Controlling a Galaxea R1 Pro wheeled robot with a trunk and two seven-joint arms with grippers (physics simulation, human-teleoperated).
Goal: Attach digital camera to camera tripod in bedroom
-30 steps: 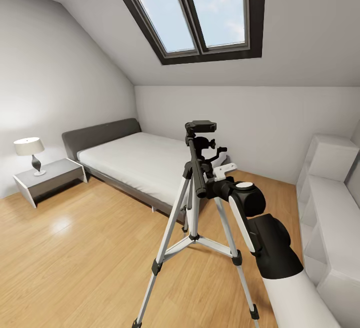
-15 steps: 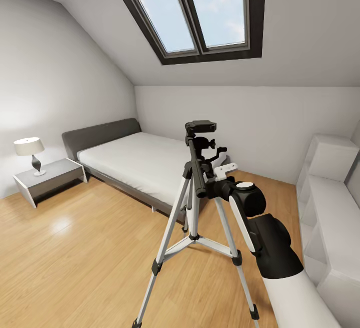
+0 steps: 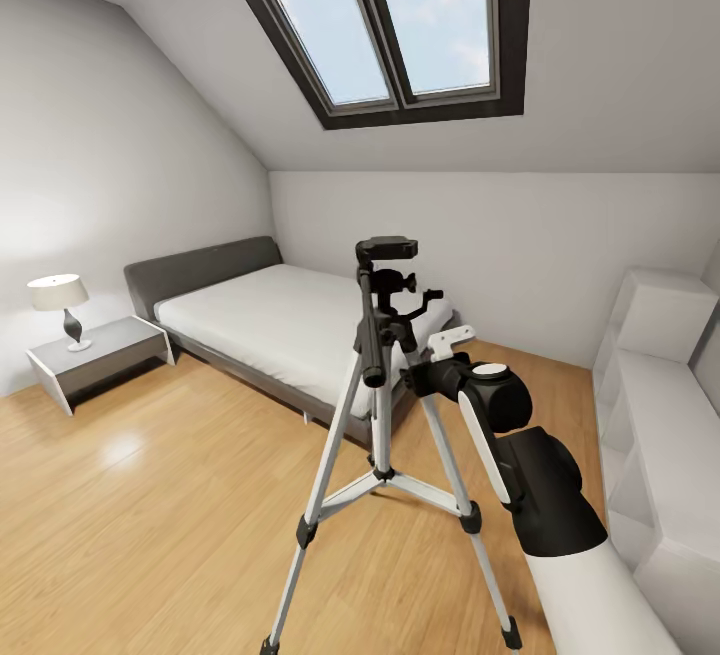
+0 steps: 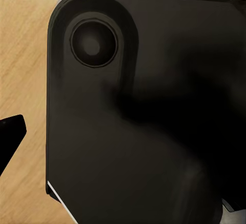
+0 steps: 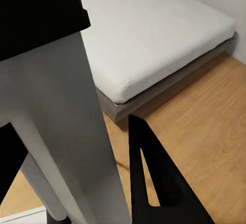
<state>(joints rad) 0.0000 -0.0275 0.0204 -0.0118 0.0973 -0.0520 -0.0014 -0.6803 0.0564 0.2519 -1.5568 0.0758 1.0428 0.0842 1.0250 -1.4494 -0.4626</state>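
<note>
Right gripper (image 3: 400, 373) is in on the camera tripod (image 3: 378, 405), the tall one with three silver metal legs, black joints and a black head with a long pan handle. It meets the tripod high up, just under the black collar where the legs spread.

The right wrist view shows it close: a pale silver tube of the tripod (image 5: 56, 96) runs straight through the gap of the right gripper (image 5: 69, 126). One black finger (image 5: 154, 183) sits hard beside it on one side, and the other dark finger is at the opposite edge. The jaws are set about as wide as the tube and look closed on it, with almost no gap showing.

Above the jaws, the tripod's black head and its flat top plate stand upright, and the pan handle slants down towards the gripper. Below the jaws, the three legs splay out onto the light wood floor (image 3: 150, 515), black feet down.

Beyond the jaws lies the low grey bed with a white mattress (image 3: 280, 320), and its corner (image 5: 154, 34) appears past the fingers in the wrist view. Further off to one side is a grey nightstand (image 3: 100, 350) with a white-shaded lamp (image 3: 60, 300). On the other side of the arm are white shelf blocks (image 3: 660, 385). A dark-framed skylight (image 3: 400, 25) sits high above it all.

In the left wrist view, a single black fingertip (image 4: 10, 131) pokes in against the wood floor, next to a big black rounded panel with a circular boss (image 4: 143, 121). I cannot tell whether the left jaws are apart or together.
</note>
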